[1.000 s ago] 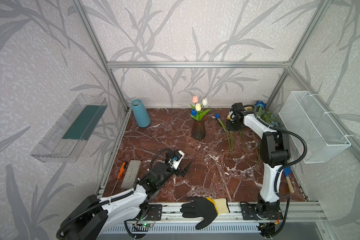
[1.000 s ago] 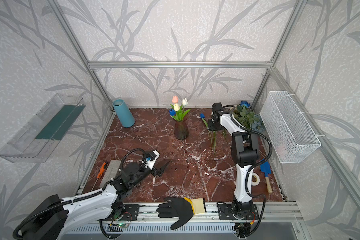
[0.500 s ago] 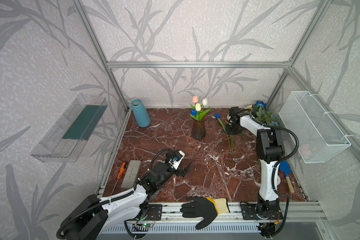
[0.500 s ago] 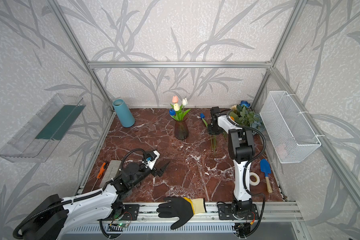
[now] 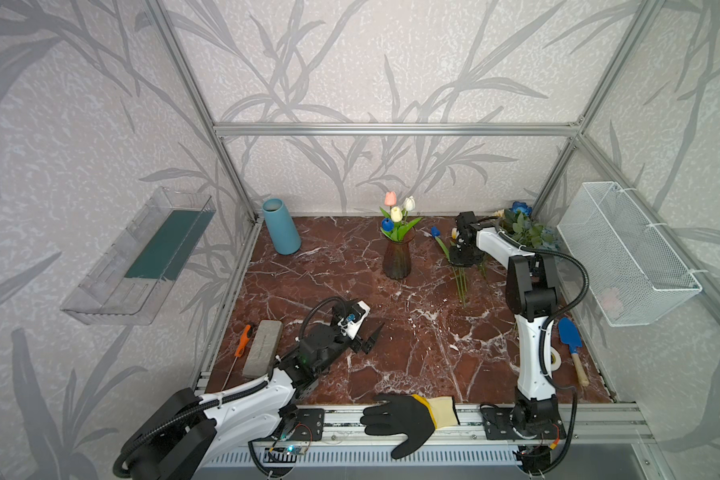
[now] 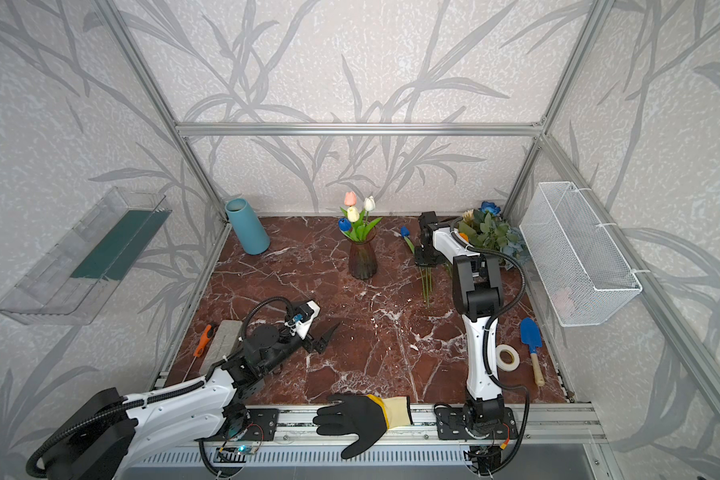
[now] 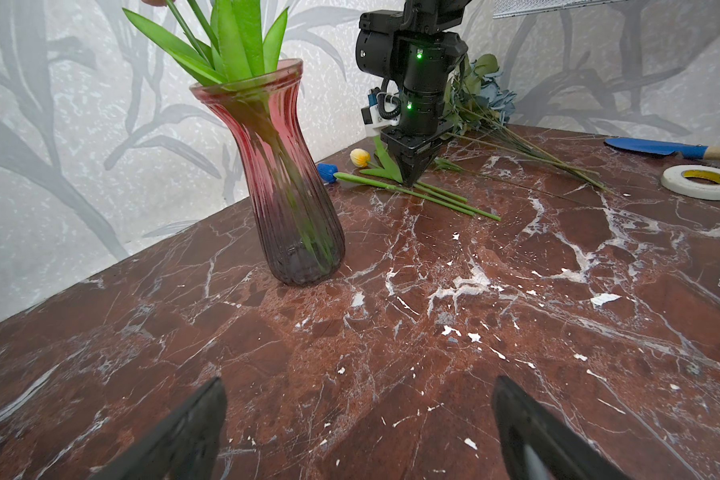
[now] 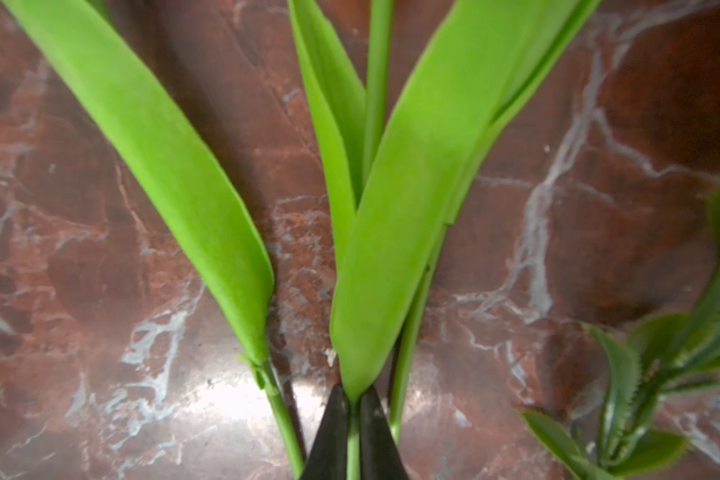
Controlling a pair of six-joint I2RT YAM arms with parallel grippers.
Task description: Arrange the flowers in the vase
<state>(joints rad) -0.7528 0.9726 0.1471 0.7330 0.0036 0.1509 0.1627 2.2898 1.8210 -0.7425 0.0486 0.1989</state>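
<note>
**Right gripper pinches a tulip stem beside the glass vase**

Read the table as a clock face from above, with 12 at the back wall and 6 at the front rail.

A clear shelf (image 5: 142, 257) hangs on the wall out past 9 o'clock. A teal vase (image 5: 281, 226) stands in the corner at 11. At 8 o'clock an orange screwdriver (image 5: 242, 340) lies just beside a grey block (image 5: 262, 347).

The left gripper (image 5: 371, 338) sits low over bare table at about 7 o'clock. Its jaws are spread wide with nothing between them. Its wrist view shows the fingertips (image 7: 200, 415) far apart, aimed toward the glass vase. A black glove (image 5: 400, 419) lies on the front rail at 6.

The glass vase (image 5: 398, 259) stands upright toward 12 o'clock. It holds four tulips (image 5: 396, 213): pink, white, cream and blue.

Near it, at 1 o'clock, a blue tulip (image 5: 435, 231) and a yellow tulip (image 7: 359, 157) lie flat on the table. Their stems run toward 6. The right gripper (image 5: 462, 262) points straight down onto them, jaws squeezed together on one green stem (image 8: 378, 75) just below its leaves. That stem carries the yellow bloom.

A bunch of flowers (image 5: 524, 232) with dark leaves and blue blooms lies in the corner at 2 o'clock. A wire basket (image 5: 624, 257) hangs on the wall past 3. At 4 o'clock a roll of tape (image 6: 508, 357) lies near a blue trowel (image 5: 570, 340).
</note>
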